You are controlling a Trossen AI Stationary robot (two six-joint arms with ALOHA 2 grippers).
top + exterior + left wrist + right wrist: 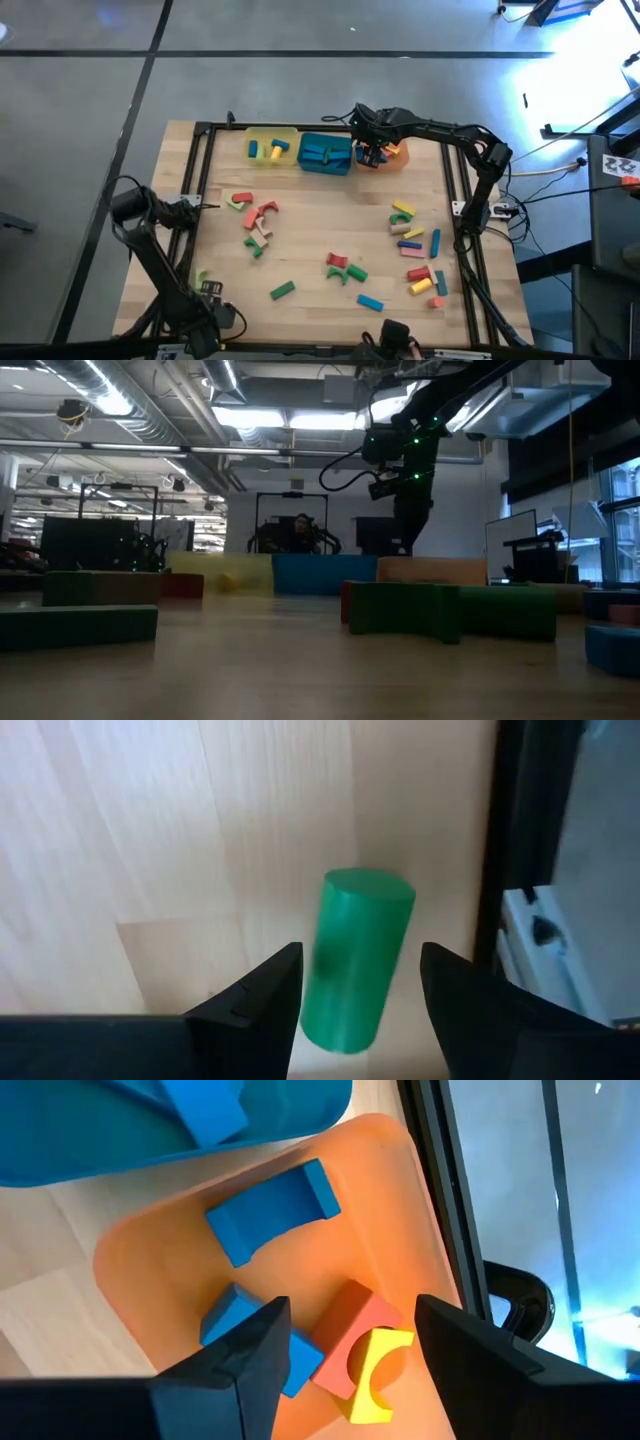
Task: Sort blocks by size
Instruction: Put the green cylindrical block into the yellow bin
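Note:
My left gripper (207,290) is low over the table's near left corner and open. Its fingers stand on either side of a green cylinder (365,920) that lies on its side on the wood. My right gripper (372,152) is open and empty above the orange tray (400,1200) at the far edge. In that tray lie a blue arch (272,1210), a blue block (235,1320), a red block (350,1340) and a yellow arch (375,1375). Many blocks lie loose on the table.
A yellow tray (272,147) and a teal tray (325,152), each holding blocks, stand left of the orange tray. Loose blocks lie in groups at the left (250,215), the near middle (345,268) and the right (415,245). A black frame rail (196,200) borders the table.

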